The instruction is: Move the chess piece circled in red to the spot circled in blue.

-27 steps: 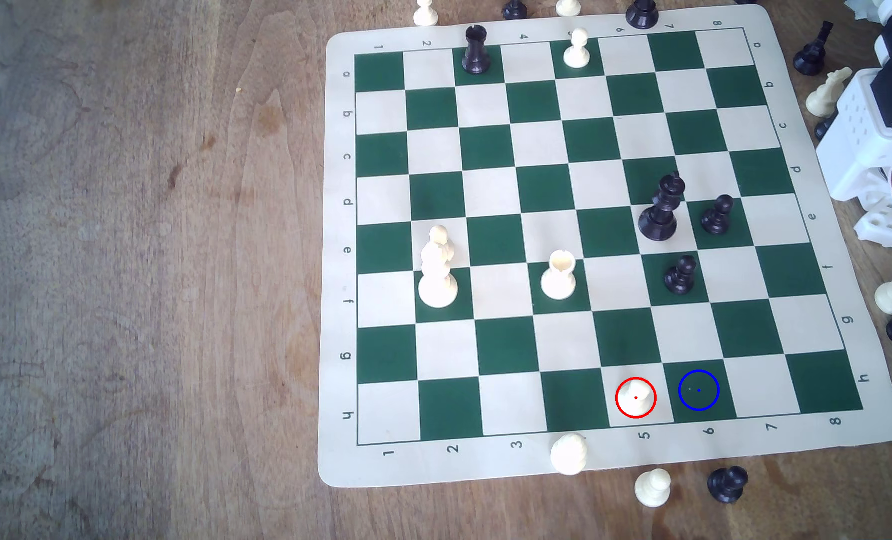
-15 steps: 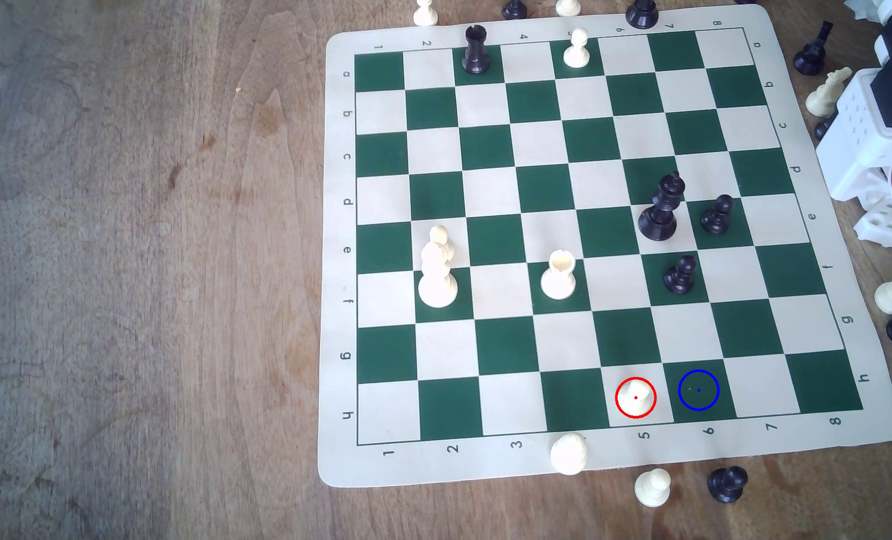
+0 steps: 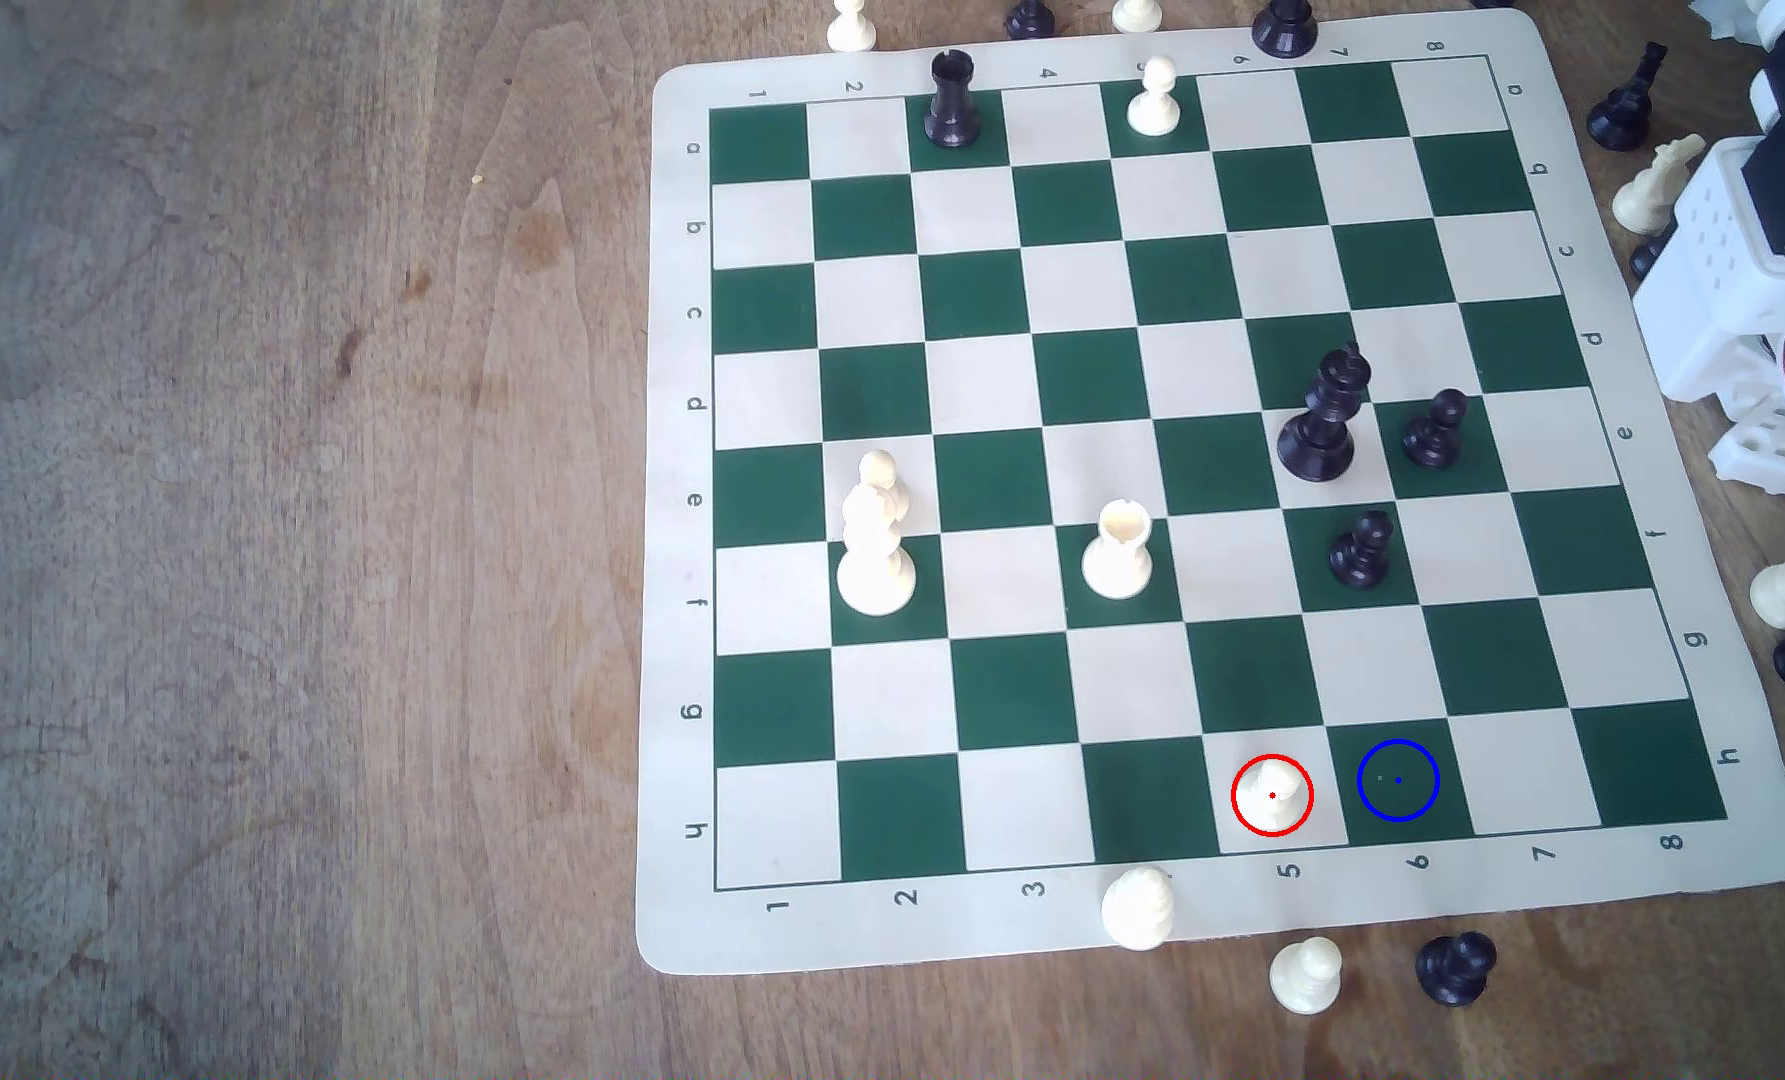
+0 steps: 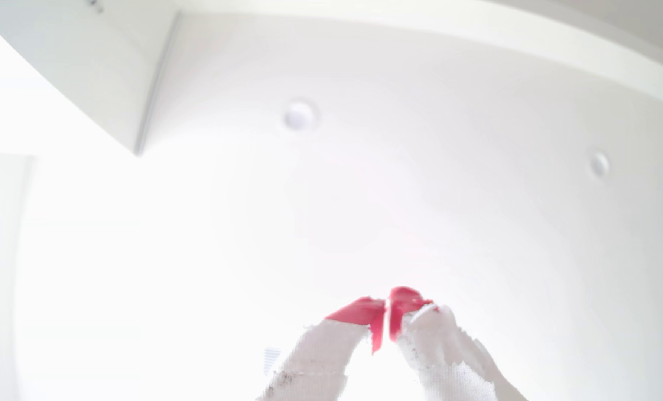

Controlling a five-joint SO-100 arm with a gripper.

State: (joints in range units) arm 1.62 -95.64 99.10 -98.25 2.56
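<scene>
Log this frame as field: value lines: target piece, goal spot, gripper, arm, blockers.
target piece: small cream-white plastic pawn, upright inside the red ring on a cream square
goal spot: dark green square with blue ring, bare, next square toward the exterior view's right
gripper: red-tipped gripper shut, holding nothing
arm: white arm base beside the board's right edge
blockers: none between them
</scene>
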